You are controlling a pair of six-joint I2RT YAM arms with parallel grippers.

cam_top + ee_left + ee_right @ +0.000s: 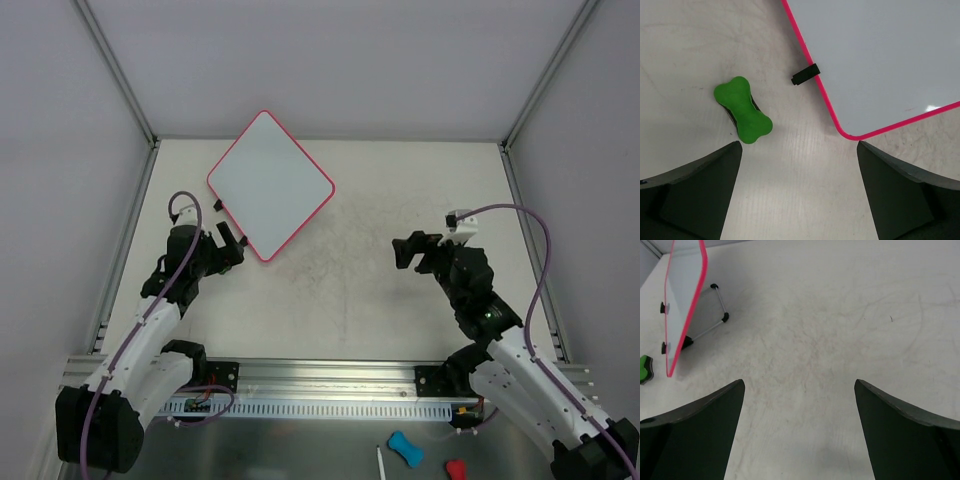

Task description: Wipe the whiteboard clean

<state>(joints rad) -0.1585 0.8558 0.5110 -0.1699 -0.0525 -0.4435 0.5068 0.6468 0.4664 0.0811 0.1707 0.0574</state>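
The whiteboard (pixel 270 184), white with a pink-red rim, stands tilted on a wire stand at the back left, and its face looks blank. In the left wrist view its lower corner (pixel 880 65) fills the upper right. A green bone-shaped eraser (pixel 743 110) lies on the table to the left of that corner. My left gripper (pixel 232 247) is open and empty, just in front of the board's lower left edge, with the eraser ahead of its left finger (pixel 799 145). My right gripper (pixel 402 252) is open and empty over bare table at mid right (pixel 799 382). The right wrist view shows the board edge-on (pixel 682 295) and the eraser (pixel 645 369).
A black clip (pixel 805 74) sits on the board's rim, and the wire stand legs (pixel 715 315) stick out behind it. A blue eraser (pixel 404 447), a red one (pixel 455 468) and a white pen (pixel 381 462) lie on the metal shelf in front of the arm bases. Walls and frame posts enclose the table.
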